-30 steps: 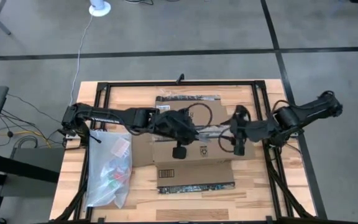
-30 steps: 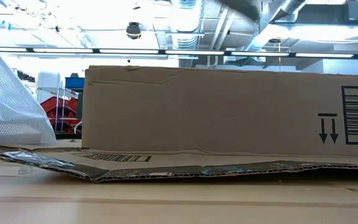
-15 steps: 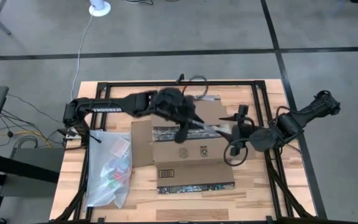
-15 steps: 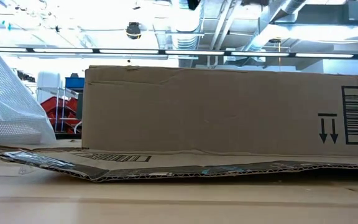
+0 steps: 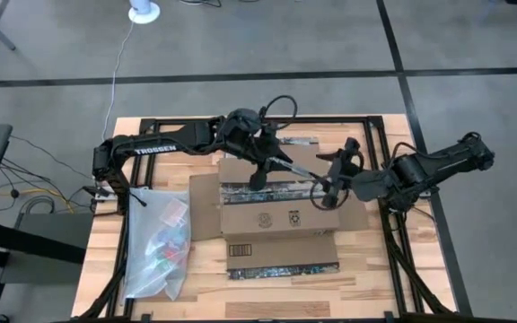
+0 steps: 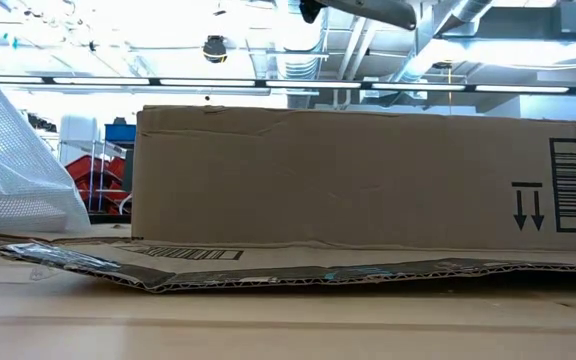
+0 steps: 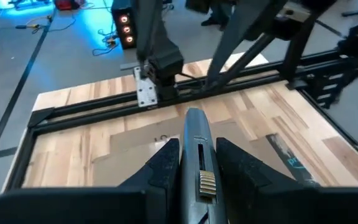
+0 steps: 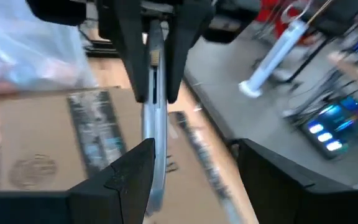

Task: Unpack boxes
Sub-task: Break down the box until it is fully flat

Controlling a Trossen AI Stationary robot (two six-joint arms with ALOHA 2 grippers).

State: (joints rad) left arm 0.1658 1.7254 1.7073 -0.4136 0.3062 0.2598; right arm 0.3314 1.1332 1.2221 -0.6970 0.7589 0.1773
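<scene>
The brown cardboard box (image 5: 272,211) lies opened at the table's middle, its flaps spread flat and a taped strip (image 5: 281,266) on the near flap. Its near wall (image 6: 368,180) stands upright in the low view. My left gripper (image 5: 260,172) hovers over the box's far part, shut on a long grey tool (image 5: 294,172) with a brass-coloured slider (image 7: 205,180). My right gripper (image 5: 328,190) is open at the tool's free end. That end (image 8: 154,186) lies between its fingers, close to one finger (image 8: 135,168). My left gripper pinches the grey tool's body (image 7: 194,163) between its two fingers (image 8: 132,68), which lie along the tool. The tool sticks out past the fingertips toward the table's right, slanting down, clear of the box. My right gripper: I cannot tell whether its finger touches the tool's end.
A clear plastic bag (image 5: 160,242) with colourful items lies on the table's left, near side, beside the box. A black metal frame (image 5: 258,119) runs round the table's edges. Bare wood (image 5: 366,278) shows at the near right.
My left gripper has moved toward the table's far edge, carrying the grey tool with it over the box. My right gripper has followed toward the far edge, staying at the tool's free end. The box has not moved.
</scene>
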